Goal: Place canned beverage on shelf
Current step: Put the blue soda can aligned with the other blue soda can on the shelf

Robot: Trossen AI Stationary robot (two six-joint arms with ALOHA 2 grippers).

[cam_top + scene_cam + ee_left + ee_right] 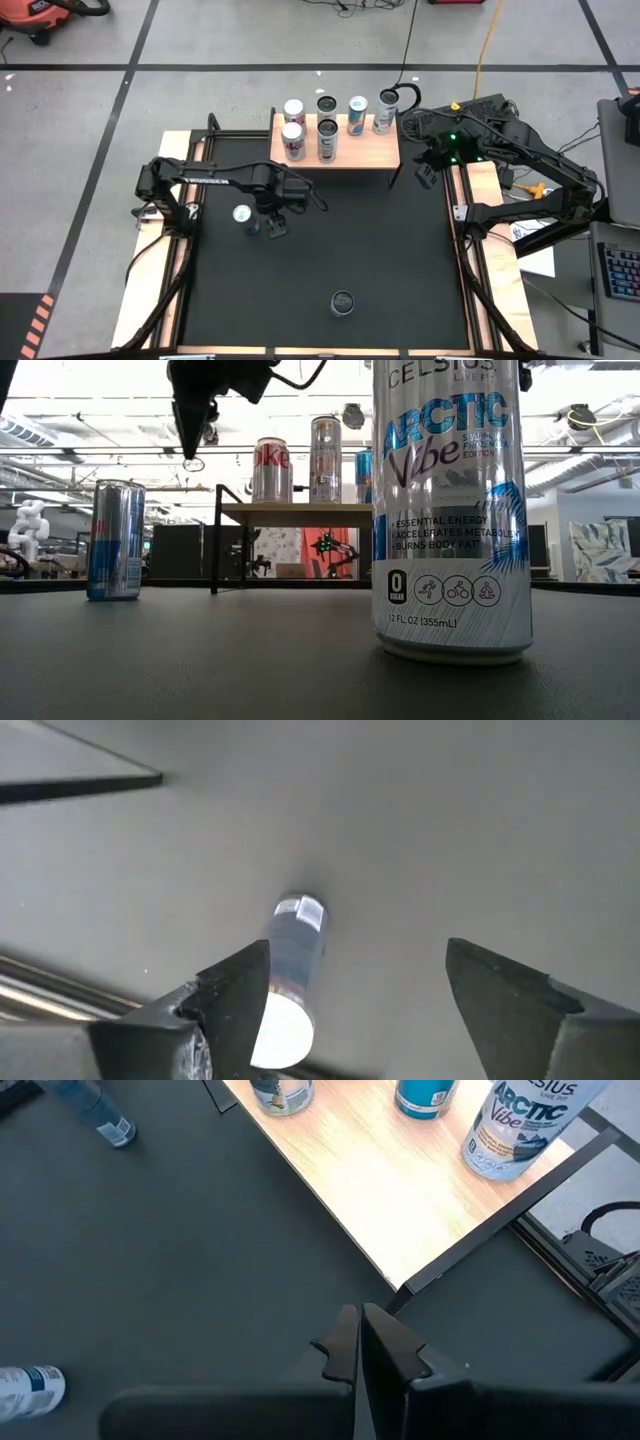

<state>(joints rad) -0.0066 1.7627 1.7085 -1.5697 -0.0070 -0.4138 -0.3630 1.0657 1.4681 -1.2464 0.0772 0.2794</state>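
Observation:
A slim blue-and-silver can [242, 215] [115, 540] stands upright on the black mat, left of the middle. My left gripper [272, 222] [357, 955] points straight down with its fingers open, higher than the can's top and just to its right; in the left wrist view the can [292, 970] shows between the two fingers, close to the left one. The wooden shelf [365, 150] [300, 510] stands at the far edge and bears several cans [327, 130]. My right gripper [360, 1342] is shut and hangs in the air off the shelf's right near corner.
A white Celsius can [343, 303] [450, 510] stands upright near the mat's near edge. The middle of the mat between it and the shelf is bare. Bare wood shows at the shelf's near right part [400, 1190]. Cables and a box lie beyond the table's right far corner.

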